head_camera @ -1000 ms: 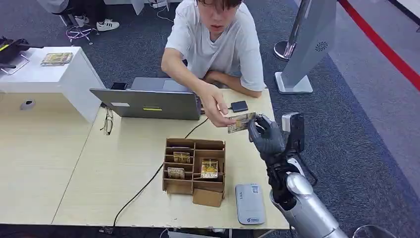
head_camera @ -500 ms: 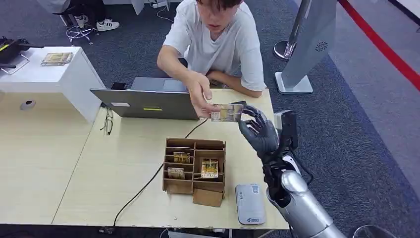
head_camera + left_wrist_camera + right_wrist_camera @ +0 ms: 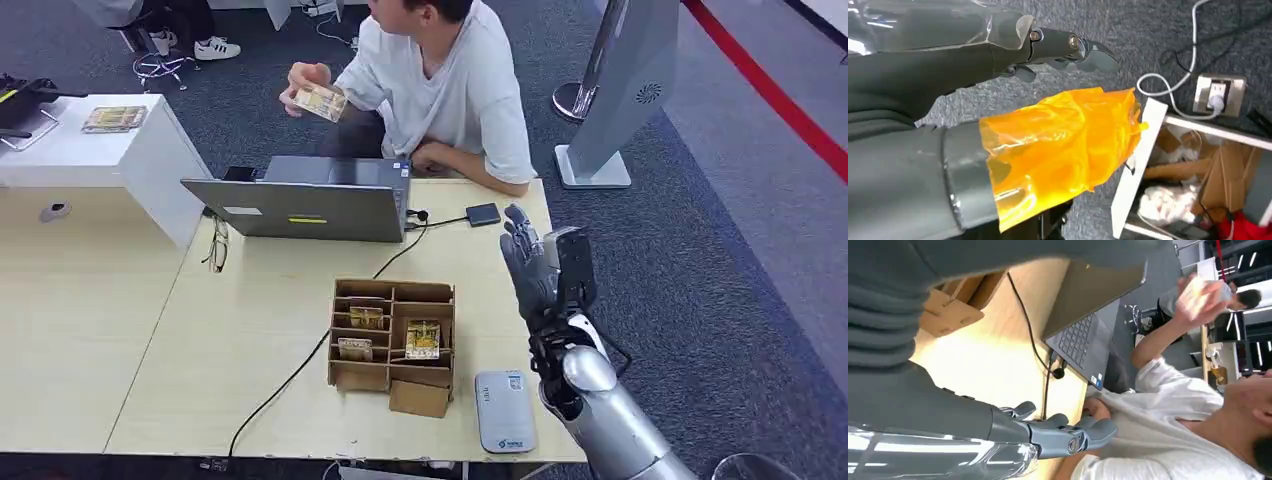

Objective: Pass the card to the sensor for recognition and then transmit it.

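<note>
Now the card (image 3: pixel 321 102) is held in a person's hand (image 3: pixel 303 84), raised well apart from the right hand (image 3: pixel 528 262), toward ten o'clock from it. The right hand is seen upright above the worktop (image 3: pixel 250 330) edge, fingers spread, nothing held. A laptop (image 3: pixel 300 208) stands between them. At eight o'clock from the hand a cardboard organizer (image 3: pixel 392 345) with cards is found, and a grey sensor (image 3: pixel 503 410) at six o'clock. The left hand (image 3: pixel 998 55) is seen with nothing in its extended fingers, over grey carpet.
</note>
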